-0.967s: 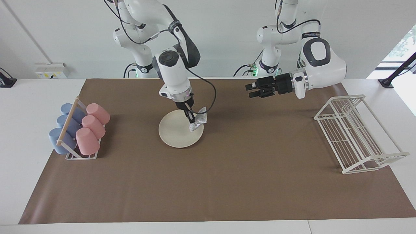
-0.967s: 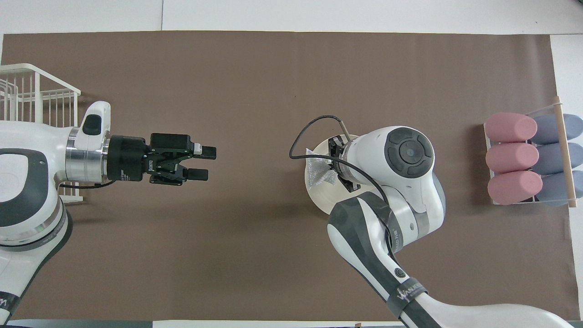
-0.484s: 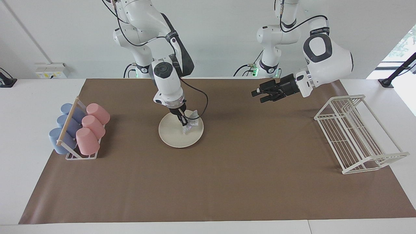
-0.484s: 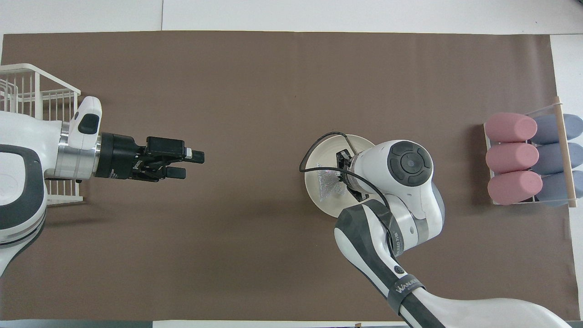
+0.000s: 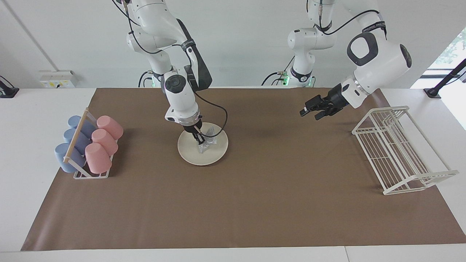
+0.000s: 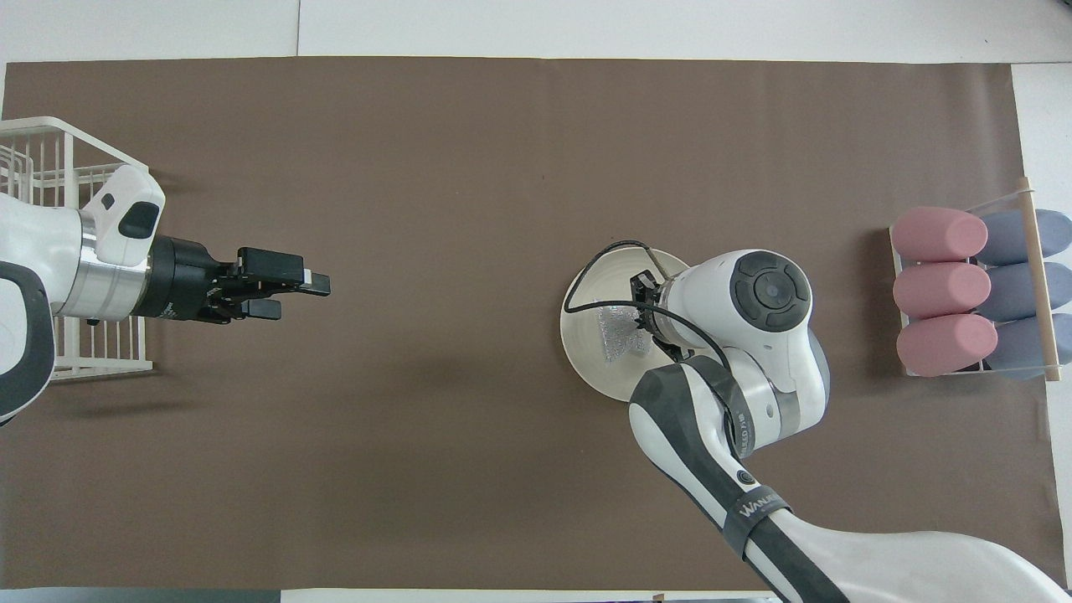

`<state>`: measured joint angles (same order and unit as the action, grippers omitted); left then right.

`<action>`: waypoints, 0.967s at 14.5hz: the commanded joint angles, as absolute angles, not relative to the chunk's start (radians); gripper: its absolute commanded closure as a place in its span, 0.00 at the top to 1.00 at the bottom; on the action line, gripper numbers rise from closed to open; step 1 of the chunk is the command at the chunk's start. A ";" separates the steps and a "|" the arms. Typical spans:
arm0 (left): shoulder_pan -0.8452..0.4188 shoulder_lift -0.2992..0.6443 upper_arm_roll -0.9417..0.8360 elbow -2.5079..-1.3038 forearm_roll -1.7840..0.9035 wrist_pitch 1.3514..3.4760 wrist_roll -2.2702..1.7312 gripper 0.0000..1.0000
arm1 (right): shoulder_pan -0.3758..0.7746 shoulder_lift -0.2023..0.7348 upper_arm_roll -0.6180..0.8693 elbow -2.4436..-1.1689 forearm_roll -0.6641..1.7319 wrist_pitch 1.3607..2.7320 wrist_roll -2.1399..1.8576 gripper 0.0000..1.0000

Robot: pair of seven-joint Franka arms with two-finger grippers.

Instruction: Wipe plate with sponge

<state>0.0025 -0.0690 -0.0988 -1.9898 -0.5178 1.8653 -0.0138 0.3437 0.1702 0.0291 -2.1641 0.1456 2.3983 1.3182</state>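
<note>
A brown mat [image 5: 233, 203] covers most of the white table [image 5: 22, 163]. At the mat's edge toward the left arm's end stands a white wire dish rack [image 5: 398, 151]. At the edge toward the right arm's end a small cup rack [image 5: 81, 160] holds three pink cups [image 5: 103, 140] and three blue cups [image 5: 72, 140] lying on their sides.

The cream-white plate [image 5: 193, 154] lies flat on the mat, closer to the robots' edge than to the outer one and somewhat toward the cup rack. The right gripper [image 5: 200, 140] points down at the plate, its fingers clamped on the silvery sponge [image 5: 207, 143], which rests on the plate's surface near its middle.

The left gripper [image 5: 310, 111] hangs in the air over bare mat beside the dish rack, fingers parted and holding nothing.
</note>
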 commanded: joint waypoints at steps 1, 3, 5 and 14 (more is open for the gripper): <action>0.006 -0.074 -0.104 -1.930 -0.361 1.836 -0.054 1.00 | 0.311 0.164 0.040 -2.186 0.150 2.410 1.269 0.00; 0.006 -0.074 -0.104 -1.907 -0.290 1.825 -0.075 1.00 | 0.325 0.161 0.041 -2.195 0.156 2.414 1.284 0.00; 0.003 -0.075 -0.104 -1.890 -0.230 1.816 -0.075 1.00 | 0.359 0.166 0.043 -2.197 0.167 2.424 1.337 0.00; -0.015 -0.072 -0.117 -1.763 -0.013 1.704 -0.075 1.00 | 0.463 0.189 0.041 -2.195 0.213 2.519 1.476 0.00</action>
